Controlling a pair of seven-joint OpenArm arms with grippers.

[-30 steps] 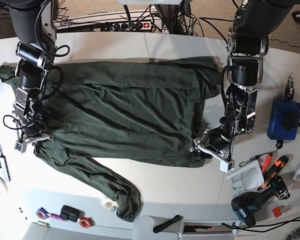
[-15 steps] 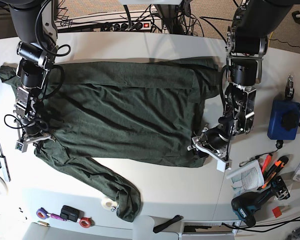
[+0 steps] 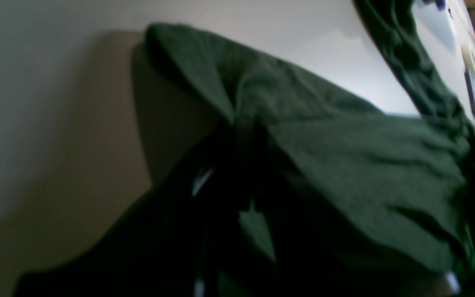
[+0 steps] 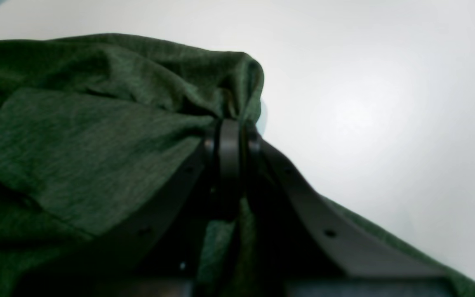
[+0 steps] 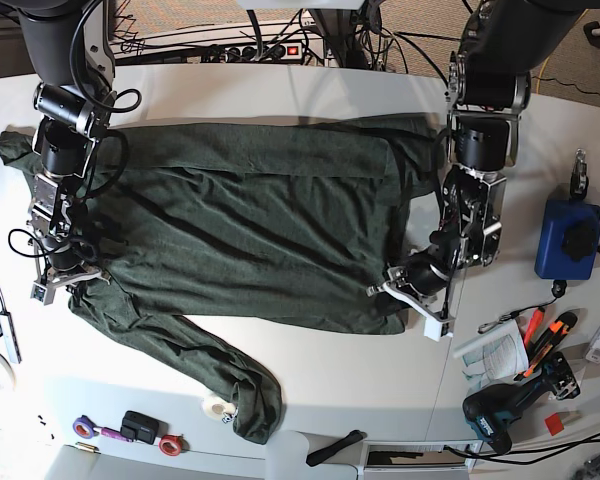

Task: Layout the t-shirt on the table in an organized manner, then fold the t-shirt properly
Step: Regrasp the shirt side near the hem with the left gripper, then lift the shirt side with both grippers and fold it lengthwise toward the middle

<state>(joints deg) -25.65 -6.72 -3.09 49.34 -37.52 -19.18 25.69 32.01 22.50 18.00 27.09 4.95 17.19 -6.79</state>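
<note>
Both my arms reach down, wrists bent low. My left hand (image 5: 412, 292) is pinched tight on cloth. My right hand (image 5: 62, 283) likewise clamped, fingers (image 4: 229, 142) pressed together on fabric.

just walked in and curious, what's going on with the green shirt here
A two-armed robot is working on a dark green t-shirt spread across the white table. The left gripper is shut on one bottom corner and the right gripper is shut on the opposite corner. One long sleeve trails loose toward the table's near edge, so the shirt isn't folded yet.
</note>
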